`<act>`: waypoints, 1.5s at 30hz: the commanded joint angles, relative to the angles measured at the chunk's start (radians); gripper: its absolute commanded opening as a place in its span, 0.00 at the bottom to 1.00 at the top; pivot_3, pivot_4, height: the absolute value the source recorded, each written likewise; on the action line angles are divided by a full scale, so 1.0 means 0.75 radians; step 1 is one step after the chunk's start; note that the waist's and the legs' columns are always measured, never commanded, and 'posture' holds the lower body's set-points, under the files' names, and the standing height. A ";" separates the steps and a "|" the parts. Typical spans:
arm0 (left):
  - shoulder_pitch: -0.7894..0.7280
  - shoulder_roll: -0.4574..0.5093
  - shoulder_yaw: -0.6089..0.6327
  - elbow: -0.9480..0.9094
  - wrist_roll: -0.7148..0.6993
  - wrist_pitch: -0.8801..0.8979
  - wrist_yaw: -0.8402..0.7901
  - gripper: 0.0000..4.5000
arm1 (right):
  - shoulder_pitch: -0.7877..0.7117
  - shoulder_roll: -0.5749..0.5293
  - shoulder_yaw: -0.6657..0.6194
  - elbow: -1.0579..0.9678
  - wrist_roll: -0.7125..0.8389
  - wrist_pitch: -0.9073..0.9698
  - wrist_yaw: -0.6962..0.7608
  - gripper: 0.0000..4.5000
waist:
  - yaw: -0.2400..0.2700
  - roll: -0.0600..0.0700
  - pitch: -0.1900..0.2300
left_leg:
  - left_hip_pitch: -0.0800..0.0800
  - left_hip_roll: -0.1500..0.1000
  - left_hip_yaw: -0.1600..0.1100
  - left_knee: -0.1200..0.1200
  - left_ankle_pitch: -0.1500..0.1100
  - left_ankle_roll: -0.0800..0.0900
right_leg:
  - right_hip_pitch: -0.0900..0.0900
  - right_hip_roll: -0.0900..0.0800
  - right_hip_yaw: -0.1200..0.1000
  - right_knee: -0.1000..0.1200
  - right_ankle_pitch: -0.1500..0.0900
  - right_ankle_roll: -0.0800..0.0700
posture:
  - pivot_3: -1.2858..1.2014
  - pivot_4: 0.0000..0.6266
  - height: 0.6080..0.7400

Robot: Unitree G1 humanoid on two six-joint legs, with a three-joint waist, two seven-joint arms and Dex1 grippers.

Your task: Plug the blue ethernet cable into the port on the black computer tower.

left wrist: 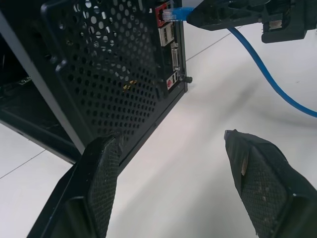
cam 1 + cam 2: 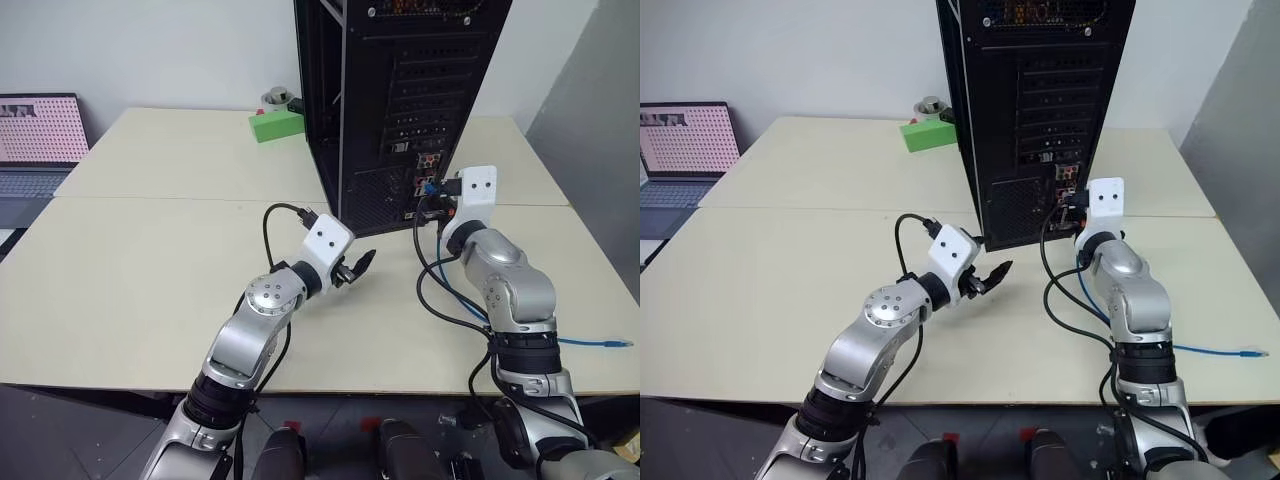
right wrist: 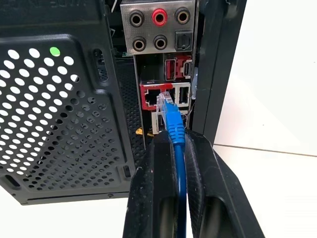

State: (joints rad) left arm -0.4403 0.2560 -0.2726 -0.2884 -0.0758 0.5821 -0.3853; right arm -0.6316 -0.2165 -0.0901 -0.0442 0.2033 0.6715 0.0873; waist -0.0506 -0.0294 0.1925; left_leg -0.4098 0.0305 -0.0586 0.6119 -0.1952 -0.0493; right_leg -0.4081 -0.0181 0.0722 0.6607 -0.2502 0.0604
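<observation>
No text, brand, number or sign can be read on anything here. The back of the black computer tower (image 3: 59, 114) carries only bare coloured sockets with no legible marking beside them. The laptop screen (image 2: 40, 128) at the far left shows a dotted pattern and some tiny marks too small to make out.
</observation>
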 commanded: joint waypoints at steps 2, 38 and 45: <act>-0.005 -0.016 -0.009 -0.062 0.008 -0.022 -0.007 0.77 | -0.058 -0.006 0.010 -0.058 -0.006 -0.031 0.024 0.00 | -0.004 0.000 0.000 | 0.000 0.000 0.000 0.000 0.000 0.000 | 0.000 0.000 0.000 0.000 0.000 0.000 | 0.52 0.24 1.00; 0.006 -0.023 -0.013 -0.058 0.031 -0.023 -0.026 0.77 | 0.002 0.031 -0.011 -0.134 -0.008 0.055 0.023 0.00 | -0.008 0.000 0.000 | -0.002 0.000 0.000 0.000 0.000 0.000 | -0.001 0.000 0.000 -0.002 0.000 0.000 | 0.52 0.24 1.00; 0.004 -0.022 -0.010 -0.055 0.030 -0.026 -0.030 0.77 | -0.004 0.040 -0.018 -0.119 -0.015 0.057 0.023 0.00 | -0.008 0.000 0.000 | -0.002 0.000 0.000 0.000 0.000 0.000 | -0.002 0.000 0.000 -0.002 0.000 0.000 | 0.52 0.24 1.00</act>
State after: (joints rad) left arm -0.4327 0.2422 -0.2775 -0.2883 -0.0598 0.5803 -0.4050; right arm -0.6267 -0.1883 -0.0883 -0.1025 0.1811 0.7235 0.1068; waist -0.0565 -0.0294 0.1925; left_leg -0.4117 0.0305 -0.0587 0.6116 -0.1952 -0.0493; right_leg -0.4095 -0.0182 0.0721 0.6595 -0.2503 0.0604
